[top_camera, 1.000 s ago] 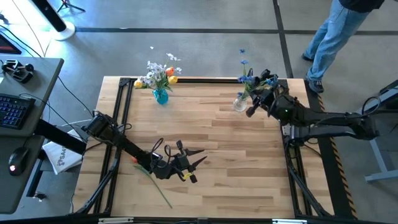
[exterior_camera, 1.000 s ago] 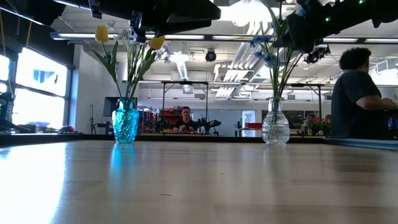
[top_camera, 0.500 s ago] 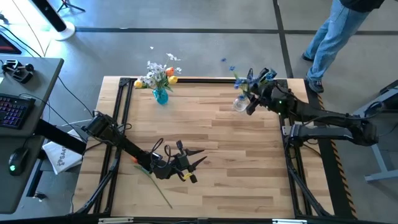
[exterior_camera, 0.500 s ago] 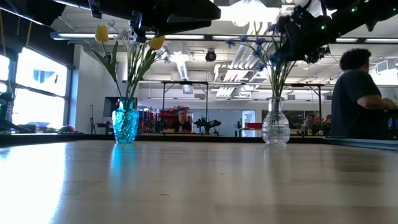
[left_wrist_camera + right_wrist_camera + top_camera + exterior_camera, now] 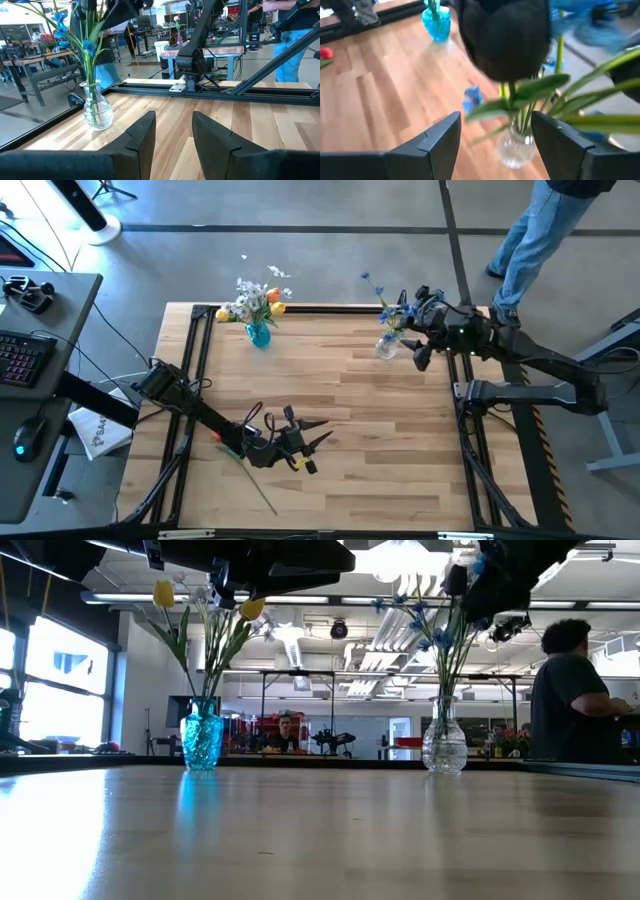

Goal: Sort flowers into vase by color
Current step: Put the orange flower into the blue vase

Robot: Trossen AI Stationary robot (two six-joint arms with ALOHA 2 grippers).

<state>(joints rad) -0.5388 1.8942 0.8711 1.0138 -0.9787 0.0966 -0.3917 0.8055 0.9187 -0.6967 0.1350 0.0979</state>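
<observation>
Blue flowers (image 5: 385, 308) stood in the clear vase (image 5: 386, 346), right under the right gripper (image 5: 421, 352), whose jaws hung parted and empty astride the stems. Snagging was the risk: a finger catching a leaf on the way out could tip the vase or drag a stem free. Far off, the left gripper (image 5: 300, 448) hovered above the table, jaws ajar and holding nothing, with a red flower (image 5: 230, 448) lying just behind it, unsorted.
</observation>
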